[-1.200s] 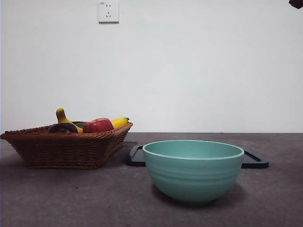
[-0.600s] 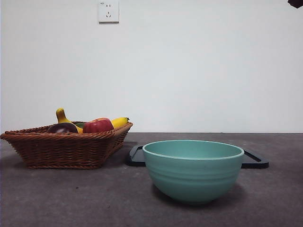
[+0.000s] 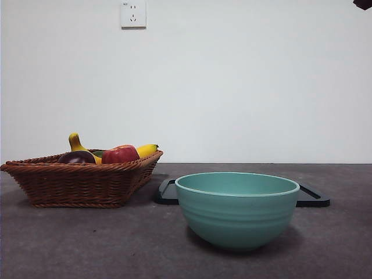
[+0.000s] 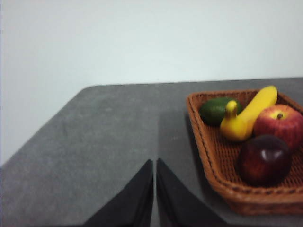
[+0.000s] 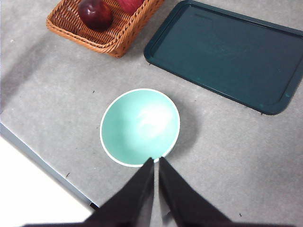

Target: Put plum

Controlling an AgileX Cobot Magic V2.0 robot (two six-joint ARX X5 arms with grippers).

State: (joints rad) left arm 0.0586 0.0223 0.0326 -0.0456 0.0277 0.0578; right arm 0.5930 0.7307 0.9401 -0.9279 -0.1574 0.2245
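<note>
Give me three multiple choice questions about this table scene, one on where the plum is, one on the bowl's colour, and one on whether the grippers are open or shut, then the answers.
1. Where is the plum?
A. in the wicker basket
B. in the bowl
C. on the dark tray

2. What colour is the bowl?
A. white
B. pale green
C. orange

3. How do the left gripper and the right gripper stand?
A. both open wide
B. one holds the plum
C. both shut and holding nothing

Answers:
1 A, the left wrist view shows it in the basket beside the apple and banana.
2 B, front and right wrist views agree.
3 C, each wrist view shows jaws together with nothing between them.
</note>
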